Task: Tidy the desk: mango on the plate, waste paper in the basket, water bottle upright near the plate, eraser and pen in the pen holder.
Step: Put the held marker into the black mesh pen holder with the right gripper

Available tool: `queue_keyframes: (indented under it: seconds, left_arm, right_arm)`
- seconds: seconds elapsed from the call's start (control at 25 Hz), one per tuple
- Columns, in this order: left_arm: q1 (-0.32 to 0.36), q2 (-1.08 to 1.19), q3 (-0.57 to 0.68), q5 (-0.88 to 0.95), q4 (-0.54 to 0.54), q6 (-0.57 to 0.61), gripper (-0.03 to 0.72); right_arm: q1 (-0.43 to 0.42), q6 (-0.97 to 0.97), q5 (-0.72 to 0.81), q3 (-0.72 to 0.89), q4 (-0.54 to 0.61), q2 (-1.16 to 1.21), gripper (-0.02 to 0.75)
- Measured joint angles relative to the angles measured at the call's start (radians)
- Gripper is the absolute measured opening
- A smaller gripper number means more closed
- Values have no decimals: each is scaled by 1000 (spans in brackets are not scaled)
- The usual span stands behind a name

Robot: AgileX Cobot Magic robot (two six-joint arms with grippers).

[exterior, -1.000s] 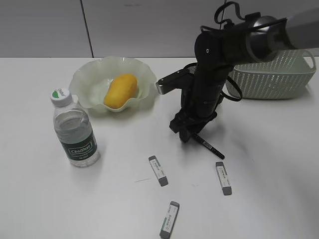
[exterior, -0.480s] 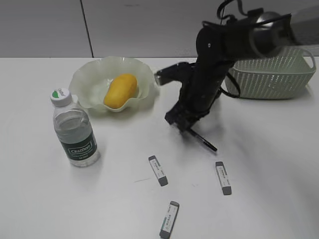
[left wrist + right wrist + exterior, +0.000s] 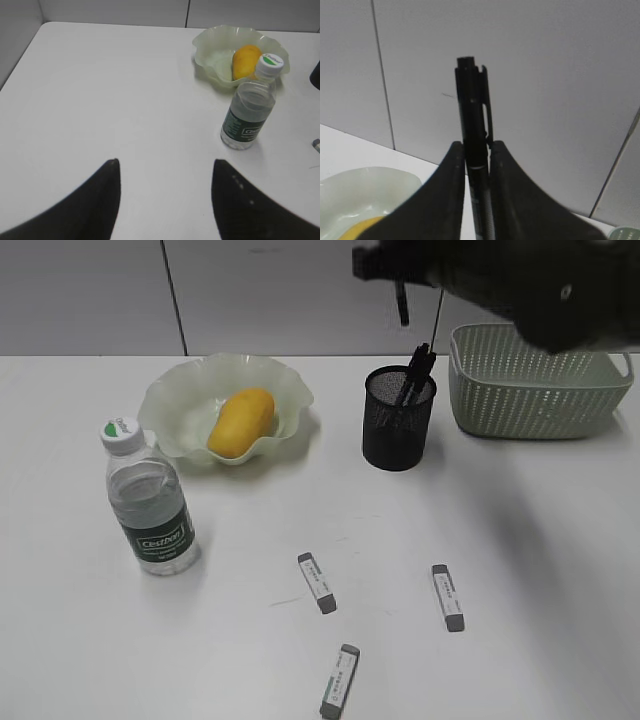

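Exterior view: the right gripper (image 3: 400, 285) lifts a black pen (image 3: 401, 302) above the black mesh pen holder (image 3: 398, 420); three grey erasers (image 3: 317, 582) lie on the white desk (image 3: 560, 570).

Left wrist view: the left gripper (image 3: 165, 190) idles agape near the upright clear water bottle (image 3: 248, 112).

Right wrist view: jaws clench the pen; it hangs straight above the holder's opening.

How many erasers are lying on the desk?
3. One eraser below the plate, another eraser to its right, the last eraser nearest the front edge. None looks hidden.
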Motion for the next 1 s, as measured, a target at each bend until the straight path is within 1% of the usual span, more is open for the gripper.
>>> queue_keyframes:
  seconds: [0.08,0.24,0.4,0.44,0.48,0.52,0.56,0.64,0.72,0.84,0.96,1.0]
  left_arm:
    - [0,0,0,0,-1,0,433]
    - [0,0,0,0,-1,0,428]
    - [0,0,0,0,-3,0,413]
    - [0,0,0,0,-3,0,410]
    - [0,0,0,0,-3,0,407]
    - [0,0,0,0,-3,0,403]
    - [0,0,0,0,-3,0,399]
    - [0,0,0,0,-3,0,393]
    - [0,0,0,0,-3,0,389]
    - [0,0,0,0,-3,0,384]
    - [0,0,0,0,-3,0,383]
    - [0,0,0,0,-3,0,383]
  right_arm:
    - [-7,20,-66,21,0,57,120]
    - [-14,53,-134,27,0,179,120]
    - [-14,79,-111,30,0,229,120]
    - [-14,81,-92,30,0,230,137]
    - [-14,82,-77,30,1,230,171]
    - [-15,83,-70,30,2,230,215]
    - [-15,83,-58,30,2,230,279]
    - [-17,81,-5,31,3,209,400]
    - [-22,59,55,31,3,157,457]
    - [-26,-15,179,31,3,34,483]
    - [-27,-47,428,31,-2,-118,487]
    - [-27,-50,546,31,-11,-172,482]
